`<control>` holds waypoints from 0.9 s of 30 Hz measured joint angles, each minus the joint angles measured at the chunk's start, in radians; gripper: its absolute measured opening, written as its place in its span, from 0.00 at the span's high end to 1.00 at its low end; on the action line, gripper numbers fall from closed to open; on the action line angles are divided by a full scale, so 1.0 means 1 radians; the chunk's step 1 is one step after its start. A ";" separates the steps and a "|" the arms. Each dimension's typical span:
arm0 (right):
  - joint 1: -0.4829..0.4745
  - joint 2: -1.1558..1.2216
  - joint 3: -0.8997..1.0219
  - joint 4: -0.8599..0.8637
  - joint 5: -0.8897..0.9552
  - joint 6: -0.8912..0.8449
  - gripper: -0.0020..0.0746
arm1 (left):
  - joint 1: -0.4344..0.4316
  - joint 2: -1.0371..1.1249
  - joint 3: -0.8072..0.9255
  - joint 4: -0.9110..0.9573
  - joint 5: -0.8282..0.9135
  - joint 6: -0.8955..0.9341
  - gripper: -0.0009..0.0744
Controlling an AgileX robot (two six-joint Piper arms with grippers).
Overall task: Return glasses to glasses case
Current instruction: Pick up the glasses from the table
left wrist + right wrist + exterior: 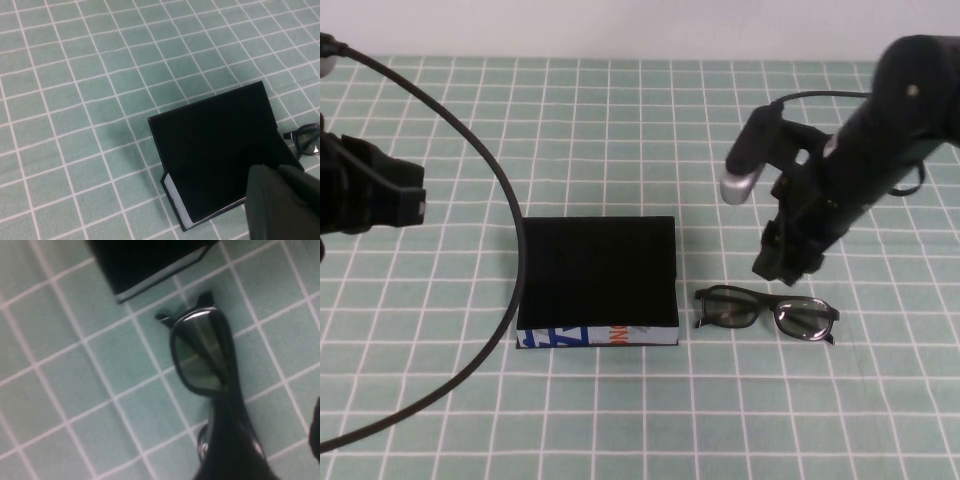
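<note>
The glasses point(767, 312), light, rigid, slippery plastic lying just right of the glasses case point(597, 283), are best pinched at the bridge by the right gripper point(786, 262) poised above; left gripper point(380, 195) parked; neither's opening discernible.

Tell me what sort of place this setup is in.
Likely a robot test bench: a green grid mat across the table under the glasses case and the glasses, with the right gripper above the glasses and the left gripper at the mat's left edge.

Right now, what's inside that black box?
Nothing shows inside the glasses case, only black lining. The glasses lie beside it, right gripper above them, left gripper far off.
</note>
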 joint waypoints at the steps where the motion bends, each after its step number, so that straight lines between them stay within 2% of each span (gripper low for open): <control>1: 0.000 0.019 -0.014 -0.003 0.000 0.007 0.55 | 0.000 0.000 0.000 0.000 0.000 0.000 0.99; 6: 0.000 0.090 -0.037 -0.004 -0.002 0.015 0.52 | 0.000 0.000 0.000 -0.002 0.012 0.000 0.99; 27: 0.000 0.226 -0.043 -0.021 -0.011 0.015 0.53 | 0.000 0.000 0.000 0.001 0.048 0.000 0.99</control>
